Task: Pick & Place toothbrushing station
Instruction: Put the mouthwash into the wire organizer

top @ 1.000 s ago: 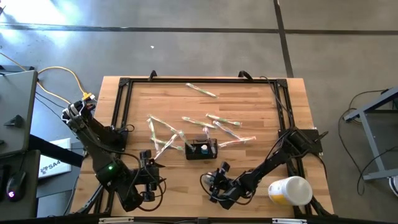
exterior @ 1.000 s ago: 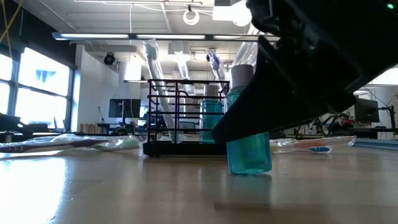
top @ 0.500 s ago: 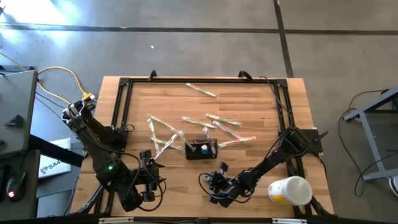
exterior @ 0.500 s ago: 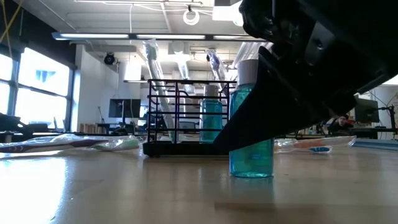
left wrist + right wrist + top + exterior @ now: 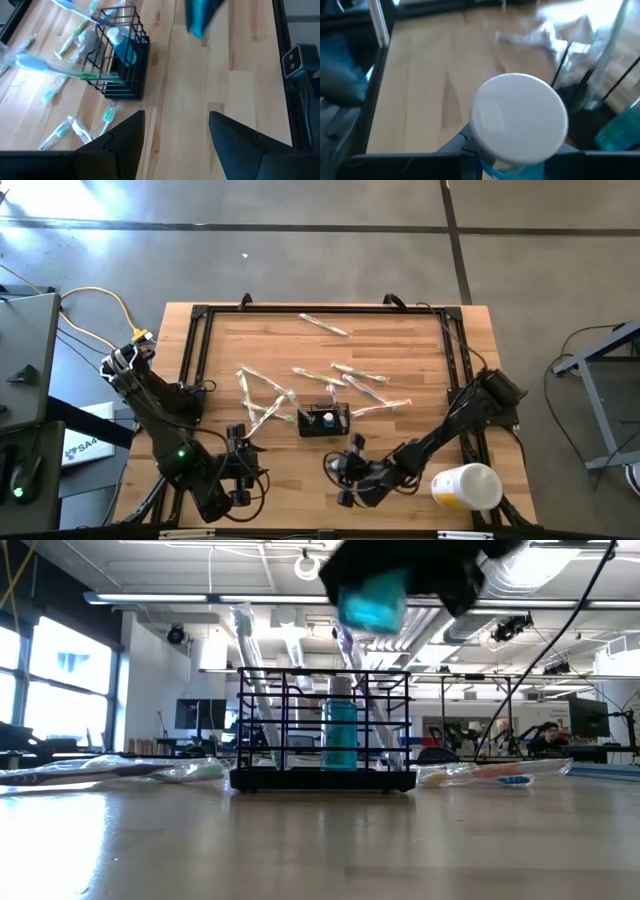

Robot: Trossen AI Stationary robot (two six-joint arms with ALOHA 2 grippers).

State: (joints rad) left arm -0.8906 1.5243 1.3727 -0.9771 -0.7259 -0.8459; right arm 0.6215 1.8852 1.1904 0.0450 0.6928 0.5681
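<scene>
Toothbrushing station, small black rectangular wire-mesh caddy [image 5: 325, 420]: stands upright near the middle of the table, toward my side of it, with one teal bottle and several toothbrushes standing inside.

Room: open workshop with ceiling strip lights, large windows and grey concrete floor. No brand or label on the table items can be read; dark lettering on a white item off the table's left edge is too small to make out.

Surface: light wooden plank tabletop [image 5: 400, 355] edged by a black metal frame.

White-and-yellow cylindrical cup [image 5: 466, 486]: stands upright at the table's near right corner, beside my right arm.

My left gripper [image 5: 240, 468]: hangs over the near left part of the table, well apart from the caddy, fingers [image 5: 235, 145] half open with nothing between them.

My right gripper [image 5: 345, 476]: just in front of the caddy, fingers clenched on a small teal translucent plastic bottle with a white round cap [image 5: 519, 119]. A second ago this bottle stood on the wood before the caddy; now it is lifted clear and shows above the caddy's top rim in the low view.

Loose toothbrushes in clear wrappers [image 5: 365, 375]: scattered flat on the wood behind and beside the caddy, unchanged since the earlier pictures.
</scene>
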